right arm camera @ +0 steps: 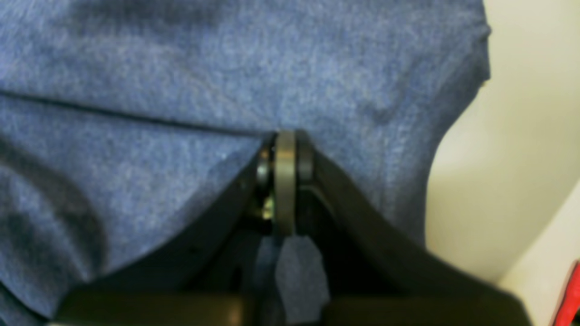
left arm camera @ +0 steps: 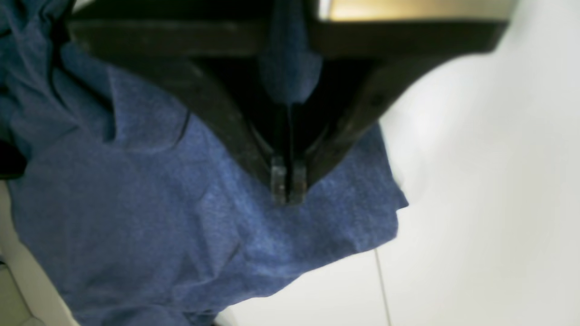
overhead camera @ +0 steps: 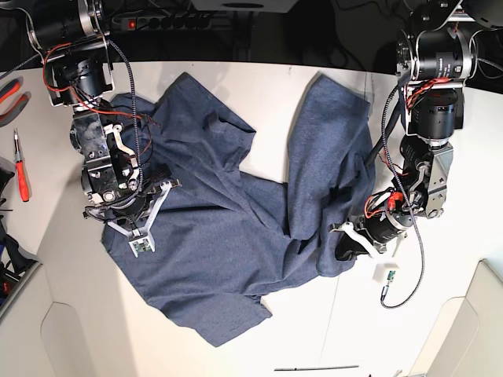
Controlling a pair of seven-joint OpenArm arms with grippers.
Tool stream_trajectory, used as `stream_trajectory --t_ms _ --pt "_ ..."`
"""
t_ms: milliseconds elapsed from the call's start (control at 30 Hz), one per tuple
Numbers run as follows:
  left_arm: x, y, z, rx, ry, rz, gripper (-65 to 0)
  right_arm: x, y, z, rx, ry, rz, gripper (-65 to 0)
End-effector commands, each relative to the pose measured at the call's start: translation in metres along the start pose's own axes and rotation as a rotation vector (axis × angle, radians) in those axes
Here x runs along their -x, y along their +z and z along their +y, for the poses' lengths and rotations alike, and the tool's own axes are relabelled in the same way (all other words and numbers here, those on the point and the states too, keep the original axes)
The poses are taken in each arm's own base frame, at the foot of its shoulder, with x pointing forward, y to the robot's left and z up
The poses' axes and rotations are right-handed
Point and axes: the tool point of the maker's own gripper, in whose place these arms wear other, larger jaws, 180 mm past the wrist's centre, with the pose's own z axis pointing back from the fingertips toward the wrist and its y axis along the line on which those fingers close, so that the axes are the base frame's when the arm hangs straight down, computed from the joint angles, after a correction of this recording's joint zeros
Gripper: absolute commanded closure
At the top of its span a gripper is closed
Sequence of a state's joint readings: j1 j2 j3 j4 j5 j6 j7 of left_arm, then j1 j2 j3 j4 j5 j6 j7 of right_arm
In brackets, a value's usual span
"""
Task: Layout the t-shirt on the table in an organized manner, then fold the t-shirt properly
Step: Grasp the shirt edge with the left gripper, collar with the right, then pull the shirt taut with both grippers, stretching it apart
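Between the pinched fingers of the left gripper, a tuft of the t-shirt is poking up behind the pads, so this gripper is gripping cloth close to a shirt edge, on the base view's right side. The right gripper is likewise clenching a fold of blue cloth, on that view's left. Outward from both grips, the t-shirt is lying bunched on the table, with one panel doubled over toward the middle, deep creases running across it and a corner trailing toward the near edge. Laying out is only partly going, I judge: the cloth is not flat yet, no lettering is showing, and all the folding is remaining.
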State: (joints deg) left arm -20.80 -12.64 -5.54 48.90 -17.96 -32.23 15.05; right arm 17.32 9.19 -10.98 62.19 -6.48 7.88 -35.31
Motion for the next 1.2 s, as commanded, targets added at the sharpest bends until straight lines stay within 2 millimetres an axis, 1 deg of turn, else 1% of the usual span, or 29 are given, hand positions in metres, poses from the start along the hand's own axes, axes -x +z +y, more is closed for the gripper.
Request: stream_trajectory --t_ms 0,100,200,333,400,467,533,667,733,900,1033,1100,1133,1167 --pt "-0.016 -0.005 -0.005 0.013 -0.016 -0.04 0.0 0.008 -0.001 -0.005 0.01 -0.001 0.043 0.0" --pt "0.009 -0.009 0.001 -0.038 -0.016 0.012 0.0 0.014 -0.003 -0.004 0.008 -0.002 0.06 0.0" --pt "0.024 -0.009 0.019 -0.133 -0.058 0.046 0.0 0.022 -0.003 -0.004 0.01 0.0 0.103 0.0" --pt "0.026 -0.001 0.047 -0.257 -0.12 0.076 0.0 0.034 -0.002 -0.009 0.04 0.036 0.146 0.0" --pt "0.023 0.007 0.067 -0.327 -0.146 0.083 0.0 0.04 -0.002 -0.009 0.05 0.036 0.157 0.0" --pt "0.019 0.017 0.086 -0.392 -0.17 0.086 0.0 0.048 -0.002 -0.01 0.061 0.03 0.171 0.0" --pt "0.011 0.024 0.101 -0.438 -0.189 0.081 0.0 0.054 -0.002 -0.01 0.066 0.035 0.183 0.0" --pt "-0.012 0.033 0.123 -0.507 -0.229 0.063 0.0 0.065 -0.001 -0.019 0.092 0.038 0.201 0.0" --pt "-0.024 0.037 0.13 -0.523 -0.239 0.046 0.0 0.069 0.0 -0.024 0.1 0.026 0.209 0.0" --pt "-0.052 0.04 0.139 -0.542 -0.256 0.007 0.0 0.077 0.002 -0.041 0.128 -0.009 0.221 0.0" --pt "-0.065 0.041 0.142 -0.549 -0.261 -0.012 0.0 0.081 0.004 -0.057 0.152 -0.043 0.226 0.0" --pt "-0.069 0.041 0.143 -0.551 -0.26 -0.02 0.0 0.081 0.004 -0.061 0.154 -0.065 0.218 0.0" --pt "-0.07 0.04 0.141 -0.541 -0.243 -0.03 0.0 0.077 0.004 -0.061 0.15 -0.077 0.202 0.0" --pt "-0.07 0.036 0.134 -0.497 -0.219 -0.037 0.0 0.073 0.003 -0.061 0.146 -0.084 0.182 0.0"
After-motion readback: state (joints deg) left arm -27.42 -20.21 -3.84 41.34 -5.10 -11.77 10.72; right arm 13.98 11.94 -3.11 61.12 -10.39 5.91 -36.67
